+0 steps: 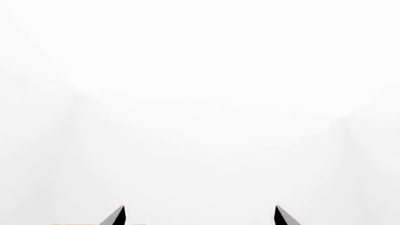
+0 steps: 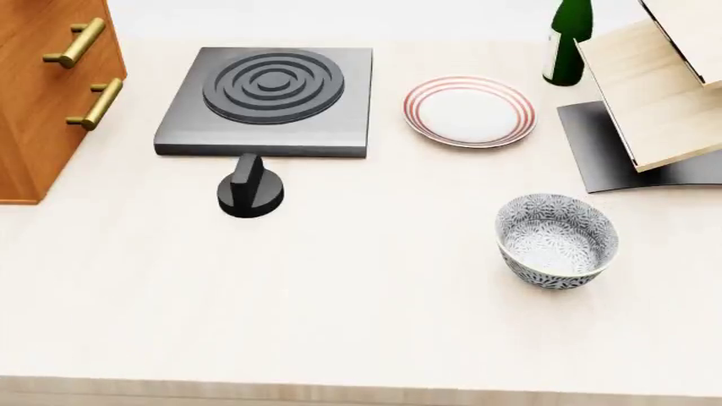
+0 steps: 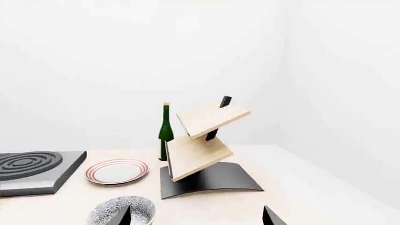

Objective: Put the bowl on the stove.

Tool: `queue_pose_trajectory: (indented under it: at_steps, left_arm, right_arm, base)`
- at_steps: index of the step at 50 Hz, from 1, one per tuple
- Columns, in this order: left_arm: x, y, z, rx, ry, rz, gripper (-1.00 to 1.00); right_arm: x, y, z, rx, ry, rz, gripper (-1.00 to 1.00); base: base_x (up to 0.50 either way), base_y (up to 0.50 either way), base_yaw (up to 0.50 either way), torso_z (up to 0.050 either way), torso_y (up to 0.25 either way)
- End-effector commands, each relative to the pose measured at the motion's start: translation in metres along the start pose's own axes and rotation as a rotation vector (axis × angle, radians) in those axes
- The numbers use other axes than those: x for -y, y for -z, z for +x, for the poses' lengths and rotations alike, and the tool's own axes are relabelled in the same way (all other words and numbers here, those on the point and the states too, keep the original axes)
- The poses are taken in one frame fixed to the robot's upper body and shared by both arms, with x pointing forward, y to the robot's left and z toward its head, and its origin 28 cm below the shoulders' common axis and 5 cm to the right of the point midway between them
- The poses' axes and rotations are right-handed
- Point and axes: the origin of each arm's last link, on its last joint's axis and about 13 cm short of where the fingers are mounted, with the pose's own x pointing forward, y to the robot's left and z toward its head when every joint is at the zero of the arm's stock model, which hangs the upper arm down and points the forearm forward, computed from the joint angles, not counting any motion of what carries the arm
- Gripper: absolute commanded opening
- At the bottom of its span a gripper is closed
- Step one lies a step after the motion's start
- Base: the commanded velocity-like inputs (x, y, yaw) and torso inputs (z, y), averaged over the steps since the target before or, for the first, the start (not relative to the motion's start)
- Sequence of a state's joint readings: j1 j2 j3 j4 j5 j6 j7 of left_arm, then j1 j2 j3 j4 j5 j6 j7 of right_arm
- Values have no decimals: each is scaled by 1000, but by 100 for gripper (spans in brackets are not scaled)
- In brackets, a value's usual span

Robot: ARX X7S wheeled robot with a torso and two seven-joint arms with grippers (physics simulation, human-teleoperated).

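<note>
The small deep white bowl with grey-blue floral speckle (image 2: 557, 240) sits on the pale counter (image 2: 338, 321), well apart from the square dark grey metal stove (image 2: 269, 101). Both grippers' jaws are spread. The right gripper (image 3: 196, 216) is best lowered squarely over the near rim, nothing being pinched yet.

No legible txt; bottle label unclear.

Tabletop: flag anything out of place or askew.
The black knob stands at the front edge of the stove, touching it. The wooden shelf rack has steeply tilted boards. The bowl and plate sit normally.
</note>
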State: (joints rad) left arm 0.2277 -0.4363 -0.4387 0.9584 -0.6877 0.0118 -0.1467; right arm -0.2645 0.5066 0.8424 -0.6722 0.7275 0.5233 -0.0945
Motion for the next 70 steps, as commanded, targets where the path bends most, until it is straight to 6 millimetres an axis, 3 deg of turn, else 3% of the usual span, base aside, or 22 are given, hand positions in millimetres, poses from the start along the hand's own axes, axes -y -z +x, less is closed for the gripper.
queue_pose_trajectory:
  at_steps: [1, 23, 52, 70]
  left_arm:
    - [-7, -39, -3, 176, 5, 30, 100]
    - [-8, -37, -6, 202, -7, -17, 100]
    - [-8, -34, -5, 195, -9, -27, 100]
    - [-8, -33, -5, 192, -6, -29, 100]
  right_arm:
    - [34, -29, -39, 27, -8, -86, 100]
    - [38, -13, -43, 0, 19, -49, 100]
    - [33, -4, -39, -34, 1, -46, 100]
    - [31, -1, -38, -49, -21, -35, 100]
  base:
    - [0, 0, 0, 0, 0]
    - [0, 15, 0, 0, 0]
    - [0, 494, 0, 0, 0]
    - [0, 12, 0, 0, 0]
